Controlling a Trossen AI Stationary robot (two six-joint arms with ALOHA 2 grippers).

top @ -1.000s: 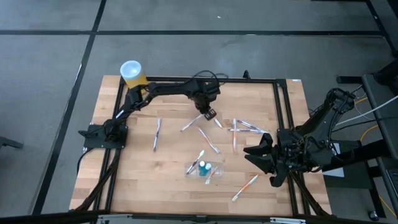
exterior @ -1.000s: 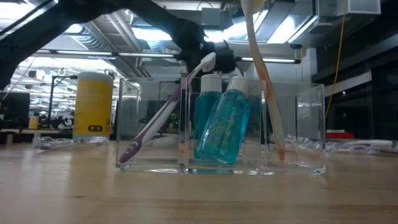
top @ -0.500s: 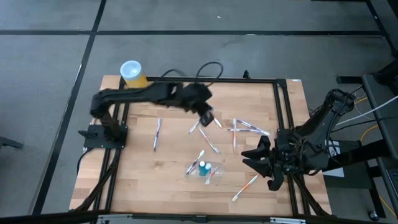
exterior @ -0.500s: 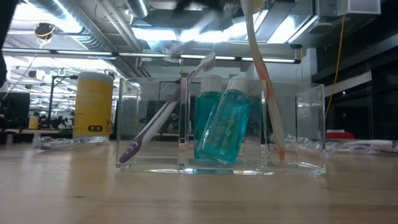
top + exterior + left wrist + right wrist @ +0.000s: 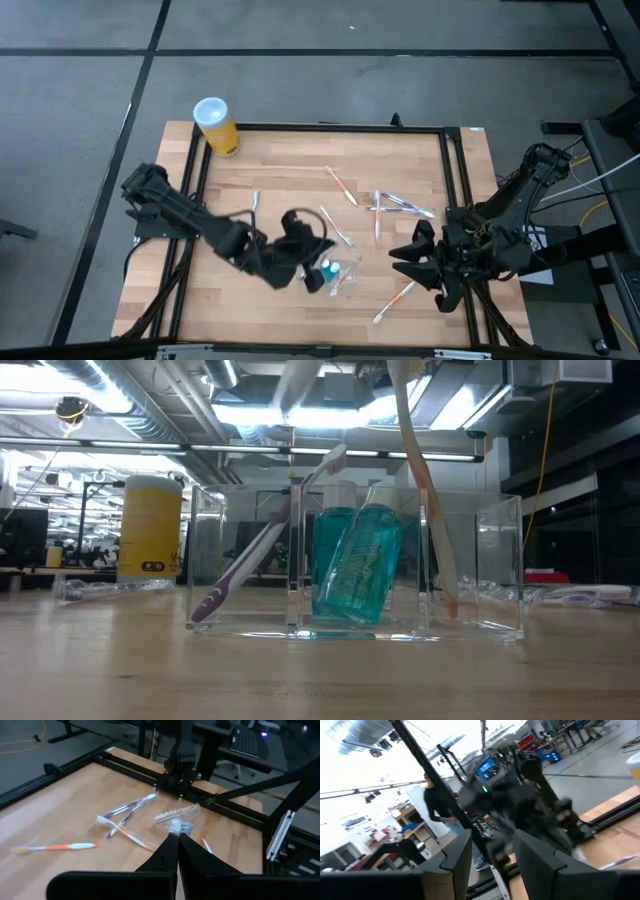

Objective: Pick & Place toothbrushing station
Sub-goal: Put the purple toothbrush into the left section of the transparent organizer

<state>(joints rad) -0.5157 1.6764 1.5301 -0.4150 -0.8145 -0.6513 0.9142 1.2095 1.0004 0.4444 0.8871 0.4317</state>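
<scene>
- High view: left gripper [image 5: 312,281] is seen just beside the clear holder [image 5: 335,273] near the table's [image 5: 280,170] front centre; loose toothbrushes [image 5: 400,205] are scattered behind it. Right gripper [image 5: 412,257] is parked at the right edge.
- Low view: a purple toothbrush [image 5: 262,545], teal tube [image 5: 358,565] and orange toothbrush [image 5: 425,490] are held in the holder's compartments.
- Left wrist view: fingers [image 5: 167,855] are pressed together, a toothbrush gripped.
- Right wrist view: fingers [image 5: 457,852] are spread apart, empty.

**Colours on the toothbrush table**

The table [image 5: 260,170] is pale wood with a black frame. A yellow canister [image 5: 150,528] has a white lid. The clear plastic holder [image 5: 480,560] contains a teal bottle [image 5: 358,565] with a white cap, a purple-handled toothbrush [image 5: 245,565] and an orange-tinted one [image 5: 425,490]. An orange-and-white toothbrush [image 5: 55,847] lies loose. Both arms are black.
</scene>
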